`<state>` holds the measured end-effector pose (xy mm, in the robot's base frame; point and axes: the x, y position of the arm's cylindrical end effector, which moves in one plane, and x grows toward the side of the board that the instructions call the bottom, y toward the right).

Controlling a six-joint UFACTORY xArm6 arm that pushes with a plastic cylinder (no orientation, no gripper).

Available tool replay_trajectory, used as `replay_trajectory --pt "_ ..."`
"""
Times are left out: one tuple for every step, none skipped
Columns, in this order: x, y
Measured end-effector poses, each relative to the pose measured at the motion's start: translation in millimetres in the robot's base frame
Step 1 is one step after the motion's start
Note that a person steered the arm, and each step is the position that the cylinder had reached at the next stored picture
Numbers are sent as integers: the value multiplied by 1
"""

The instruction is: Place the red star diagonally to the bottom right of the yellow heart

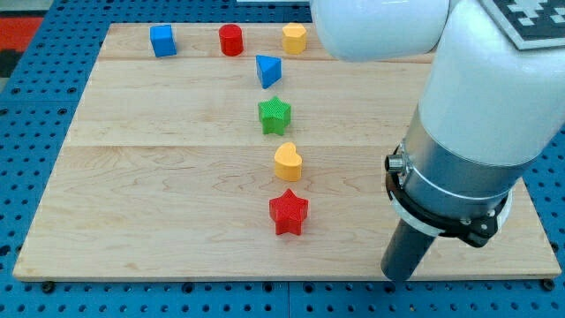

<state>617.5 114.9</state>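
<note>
The red star [289, 213] lies on the wooden board, directly below the yellow heart [287, 162] and nearly touching it. The dark rod hangs from the white arm at the view's lower right. My tip [398, 276] is near the board's bottom edge, well to the right of the red star and apart from every block.
A green star [274, 115] and a blue triangle [267, 70] stand above the heart in a column. A blue cube [162, 41], a red cylinder [230, 40] and a yellow pentagon [294, 38] line the top edge. The arm's body covers the board's right side.
</note>
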Motion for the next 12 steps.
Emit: replay_trajectory --pt "0 0" --pt "-11 0" --pt "-33 -7" --pt "-39 -4" --pt "-38 4" --pt "-57 8" --pt "-39 12" --pt "-3 -13" --pt "1 -54" --pt "-15 -136" --pt "-43 -207" --pt "-75 -200"
